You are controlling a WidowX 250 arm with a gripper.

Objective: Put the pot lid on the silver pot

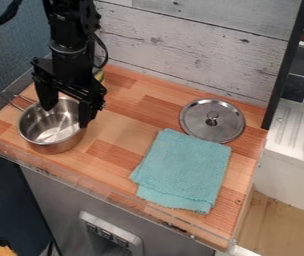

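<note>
My gripper (65, 116) hangs open over the silver pot (41, 141) at the left of the wooden counter, with one finger above the pot's inside and the other over its right rim. Nothing is held between the fingers. The pot looks empty, and its wire handle points to the upper left. On the right side of the counter the round silver pot lid (199, 123) lies flat with its knob up, well apart from the gripper.
A folded teal cloth (185, 170) lies in front of the lid, close against its lower edge. A wall of pale boards (195, 60) rises behind the counter (114, 145). A low clear rim runs along the front edge.
</note>
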